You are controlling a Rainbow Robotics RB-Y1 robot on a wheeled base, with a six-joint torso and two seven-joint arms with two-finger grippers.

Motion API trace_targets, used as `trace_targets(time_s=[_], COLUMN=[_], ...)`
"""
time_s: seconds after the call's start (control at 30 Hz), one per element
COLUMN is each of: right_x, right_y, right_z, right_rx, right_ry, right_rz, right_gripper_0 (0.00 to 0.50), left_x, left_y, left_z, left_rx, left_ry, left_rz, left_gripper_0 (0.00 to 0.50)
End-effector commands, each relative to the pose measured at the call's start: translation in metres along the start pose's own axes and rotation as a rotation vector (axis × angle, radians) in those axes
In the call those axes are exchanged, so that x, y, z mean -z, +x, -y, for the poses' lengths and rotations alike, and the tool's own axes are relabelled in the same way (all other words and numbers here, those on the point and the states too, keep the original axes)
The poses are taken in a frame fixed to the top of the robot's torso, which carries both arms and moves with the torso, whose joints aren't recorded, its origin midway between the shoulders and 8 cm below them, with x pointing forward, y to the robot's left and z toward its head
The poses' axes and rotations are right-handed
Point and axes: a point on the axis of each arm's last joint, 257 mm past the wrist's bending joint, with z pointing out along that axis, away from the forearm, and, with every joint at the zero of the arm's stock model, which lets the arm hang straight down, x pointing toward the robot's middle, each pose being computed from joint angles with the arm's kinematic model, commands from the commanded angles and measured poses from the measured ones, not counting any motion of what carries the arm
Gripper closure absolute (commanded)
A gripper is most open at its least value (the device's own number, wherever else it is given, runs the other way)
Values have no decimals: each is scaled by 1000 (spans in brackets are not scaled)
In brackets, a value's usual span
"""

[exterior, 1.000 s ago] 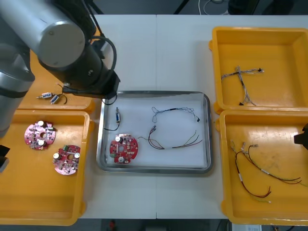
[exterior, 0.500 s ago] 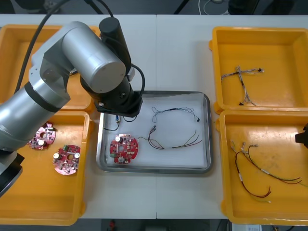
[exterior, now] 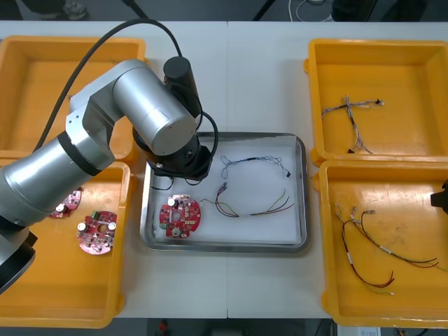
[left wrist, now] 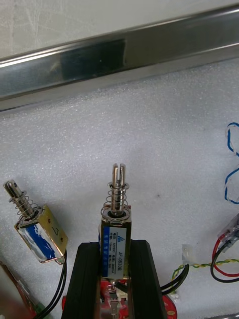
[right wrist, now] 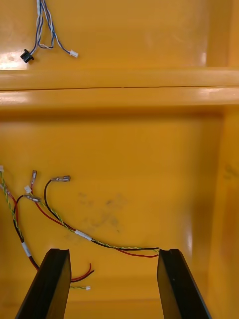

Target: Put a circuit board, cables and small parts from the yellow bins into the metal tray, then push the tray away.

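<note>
Almost done, the left end effector (left wrist: pixel 116 247) pinches a small silver metal part (left wrist: pixel 115 219) over the shiny metal tray (exterior: pixel 302 189), which holds a round red circuit board (exterior: pixel 180 217) and thin cables (exterior: pixel 238 214) and is not yet pushed.

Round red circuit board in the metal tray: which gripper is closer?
Left. The left gripper, holding a small metal part, is beside the round red circuit board; the right gripper hovers over a yellow bin.
</note>
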Motion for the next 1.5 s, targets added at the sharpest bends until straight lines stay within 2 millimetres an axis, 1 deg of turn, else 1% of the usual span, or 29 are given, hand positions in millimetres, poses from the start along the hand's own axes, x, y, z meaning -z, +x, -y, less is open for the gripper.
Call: trace_targets(time_s=[0.03,0.07,0.1,0.13,0.17,0.2,0.23,0.57,0.67,0.77,0.83,0.9,1.0,1.13,1.2,1.3,1.4,1.43,1.47,1.5], right_x=[5,5,5,5,5,5,6,5,5,8,10,13,15,16,19,23,25,26,27,29], right_y=[2,3,3,3,2,2,2,3,3,0,-2,-3,-3,-4,-6,-7,-6,-5,-5,-5], right_z=[-3,-4,-4,-4,-4,-4,-4,-5,-7,-11,-18,-26,-36,-57,-71,-98,-117,-126,-131,-141], right_rx=[-17,-16,-15,-14,-13,-15,-14,-12,-4,19,46,79,124,203,255,347,424,460,477,525], right_ry=[17,16,16,16,16,15,16,17,14,14,9,4,-5,-28,-46,-101,-140,-156,-165,-182], right_rz=[8,7,6,7,8,9,9,7,7,19,25,33,37,40,49,48,40,37,35,36], right_gripper_0=[0,0,0,0,0,0,0,0,0,0,0,0,0,0,0,0,0,0,0,0], left_x=[13,13,13,13,13,13,13,14,20,32,44,57,72,94,106,124,134,138,139,141], left_y=[-21,-21,-22,-22,-23,-24,-24,-25,-28,-29,-28,-27,-26,-23,-20,-25,-26,-25,-25,-22], left_z=[20,19,21,21,21,22,22,21,21,17,13,9,2,-13,-23,-34,-46,-55,-58,-68], left_rx=[7,7,10,10,10,11,11,25,31,40,47,49,55,64,72,79,63,63,63,64], left_ry=[16,15,19,20,23,25,25,25,28,24,18,15,13,8,15,45,56,57,58,60], left_rz=[57,58,60,61,66,67,67,72,79,76,72,67,63,54,48,84,120,133,138,143], left_gripper_0=[496,481,316,231,83,7,0,0,0,0,0,0,0,0,0,0,0,0,0,0])
